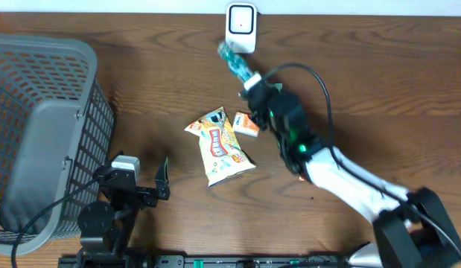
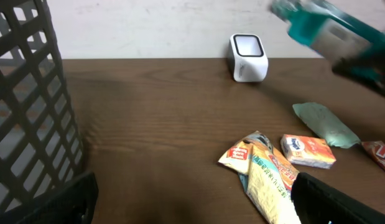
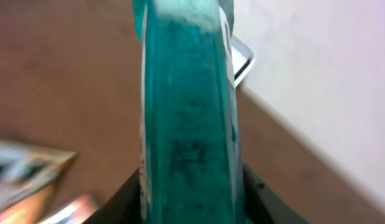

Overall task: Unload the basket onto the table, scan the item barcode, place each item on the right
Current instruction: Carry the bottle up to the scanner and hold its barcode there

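The item is a teal translucent packet (image 1: 234, 59) with a white label, and my right gripper (image 1: 251, 83) is shut on its lower end. It is held up just in front of the white barcode scanner (image 1: 240, 28) at the table's back edge. In the right wrist view the teal packet (image 3: 189, 112) fills the middle between the dark fingers (image 3: 257, 193), with a corner of the scanner (image 3: 242, 59) behind it. The left wrist view shows the packet (image 2: 316, 28) in the air to the right of the scanner (image 2: 248, 57). My left gripper (image 1: 137, 179) stands open and holds nothing, raised at the front left.
A grey mesh basket (image 1: 44, 134) takes up the left side. A yellow snack bag (image 1: 223, 145) and a small orange box (image 1: 246, 124) lie mid-table. The left wrist view also shows a pale green pouch (image 2: 323, 124) and a red wrapper (image 2: 379, 152) at the right.
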`<action>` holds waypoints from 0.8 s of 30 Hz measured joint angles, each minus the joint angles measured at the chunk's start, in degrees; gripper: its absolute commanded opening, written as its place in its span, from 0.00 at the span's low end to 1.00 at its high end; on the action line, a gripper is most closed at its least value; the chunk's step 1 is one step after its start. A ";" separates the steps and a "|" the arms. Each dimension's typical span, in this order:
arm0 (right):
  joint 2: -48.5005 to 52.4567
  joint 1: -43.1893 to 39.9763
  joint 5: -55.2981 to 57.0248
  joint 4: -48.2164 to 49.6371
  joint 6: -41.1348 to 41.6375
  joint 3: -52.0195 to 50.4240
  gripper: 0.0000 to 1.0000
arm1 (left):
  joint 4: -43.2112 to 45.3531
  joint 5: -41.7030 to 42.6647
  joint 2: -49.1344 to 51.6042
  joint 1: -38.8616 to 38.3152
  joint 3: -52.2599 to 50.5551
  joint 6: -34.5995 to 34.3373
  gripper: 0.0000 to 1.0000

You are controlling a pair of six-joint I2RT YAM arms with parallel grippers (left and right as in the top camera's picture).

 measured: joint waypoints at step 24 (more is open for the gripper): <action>54.58 -7.76 10.12 8.57 -37.81 60.26 0.01 | 0.00 0.00 0.00 0.00 -0.02 0.00 0.99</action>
